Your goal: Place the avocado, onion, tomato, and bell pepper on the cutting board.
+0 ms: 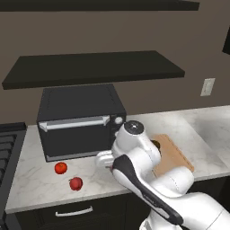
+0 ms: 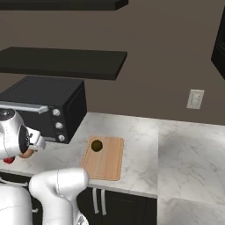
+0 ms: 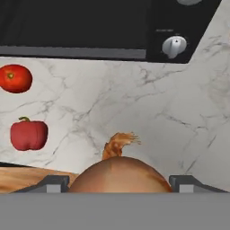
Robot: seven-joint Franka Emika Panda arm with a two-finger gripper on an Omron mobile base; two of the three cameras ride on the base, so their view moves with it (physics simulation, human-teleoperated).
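The gripper (image 3: 120,183) is closed on the round tan-orange onion (image 3: 120,176) with smooth brownish skin; in the hand view one dark finger tip stands on each side of the ball, and its dry tuft points away from the hand. In the right base view the onion shows just under the white wrist, above the counter (image 2: 136,132) in front of the oven.

The coming move turns on one relation: the flat light-brown wooden cutting board (image 2: 107,160) lies to the robot's right of the gripper, near but apart from it, with its long axis running from the front edge of the counter toward the wall. I judge that the arm must carry the onion sideways to the right and then lower it on a bare part of the board.

The small dark olive-green avocado (image 2: 96,145) already rests on the far left part of the board. The smooth orange-red tomato (image 1: 60,168) and the crimson lumpy bell pepper (image 1: 76,183) lie on the white marble counter to the left, near each other.

Behind them stands a black toaster oven (image 1: 81,119), and above it dark wall shelves (image 1: 94,67).
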